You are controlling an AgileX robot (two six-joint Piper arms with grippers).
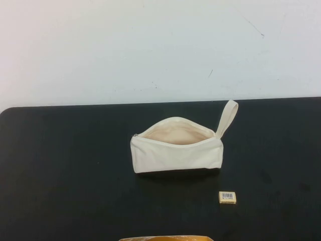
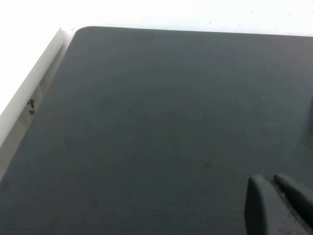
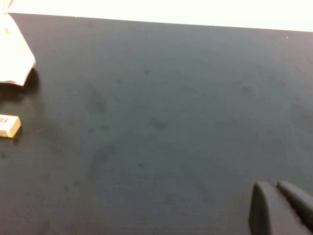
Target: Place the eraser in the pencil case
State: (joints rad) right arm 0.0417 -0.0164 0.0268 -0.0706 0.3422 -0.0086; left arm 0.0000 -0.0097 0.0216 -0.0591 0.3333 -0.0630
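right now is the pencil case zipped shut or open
Open: the pencil case gapes along its top, showing beige lining. The eraser lies outside on the table. Left end effector and right end effector hang over bare table.

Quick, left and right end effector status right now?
Left end effector: shut, holding nothing, parked over bare table.
Right end effector: shut, holding nothing; the eraser lies untouched beside the pencil case.

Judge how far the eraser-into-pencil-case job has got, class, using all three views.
Done: the pencil case already lies unzipped, lining showing. In hand: nothing; the left gripper and right gripper both appear shut, over bare table, outside the high view. Left: everything, since the eraser lies beside the case.
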